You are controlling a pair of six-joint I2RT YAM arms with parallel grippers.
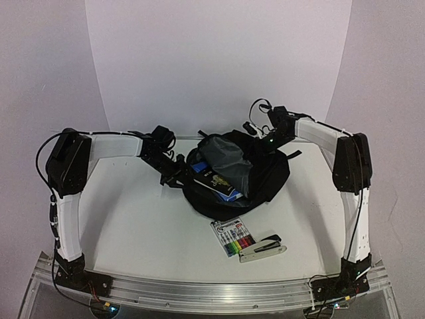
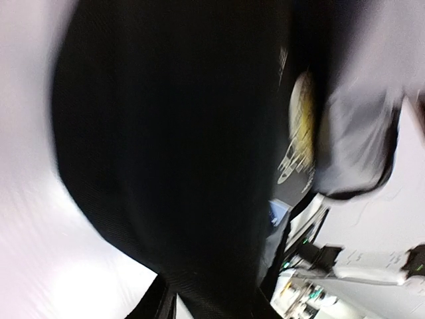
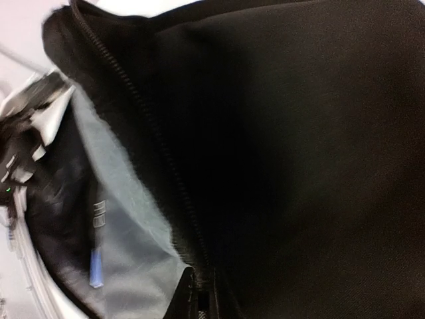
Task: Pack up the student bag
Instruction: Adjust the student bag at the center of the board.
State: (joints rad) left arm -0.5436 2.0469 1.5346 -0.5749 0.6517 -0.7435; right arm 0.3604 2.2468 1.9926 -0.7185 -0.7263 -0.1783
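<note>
Jaws of the right gripper are closed together at the far right rim of the student bag, but I cannot tell whether fabric is caught between them. For the left gripper I cannot tell how the jaws stand: it sits against the left edge of the bag's opening, its fingers are too small to read from above, and its own camera gives only a blurred picture of black fabric. The student bag lies in the middle of the white table, a little toward the far side, between the two arms, with its mouth open upward. Inside the mouth the grey lining shows, and a dark book with a blue edge lies in the opening, on its near side. The right wrist camera looks very closely at the black outer fabric, with the zipper running down between it and the grey lining. Near the bag, toward the arm bases, a pack of coloured markers lies flat on the table, and a stapler lies just beside it on its right.
</note>
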